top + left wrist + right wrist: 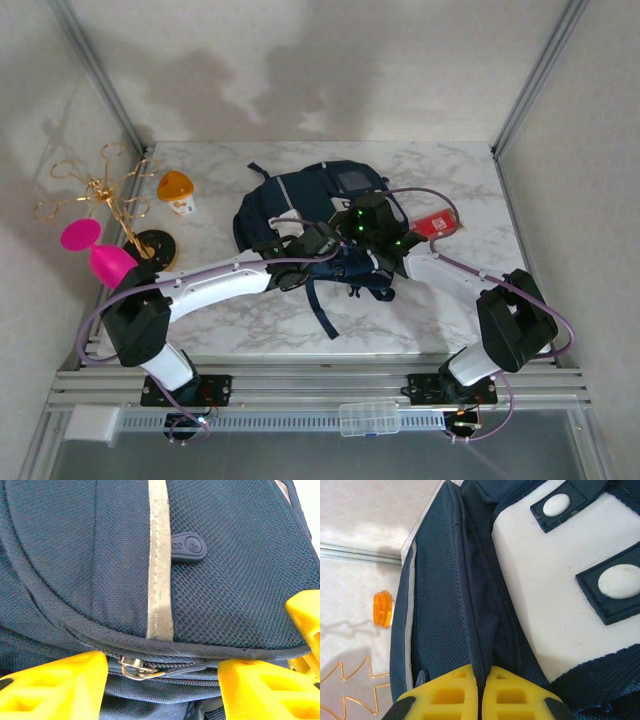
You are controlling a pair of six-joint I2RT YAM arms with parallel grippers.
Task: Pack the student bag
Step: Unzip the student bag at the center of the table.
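Left gripper (pixel 161 675) gapes astride the zipper pull (pixel 132 669), right gripper (pixel 482 674) pinches student bag (pixel 445 605) fabric; seemingly zipped, packing unstarted.

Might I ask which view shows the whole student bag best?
The top external view: the student bag lies whole on the table, arms crossing its near side. The left wrist view gives a close-up of its grey stripe and zipper; the right wrist view, its white patch.

student bag (pixel 240 580): matt navy cloth — coarse mesh weave
zip pull (pixel 132 670): shiny metal
bench (pixel 400 320): smooth marble-look top
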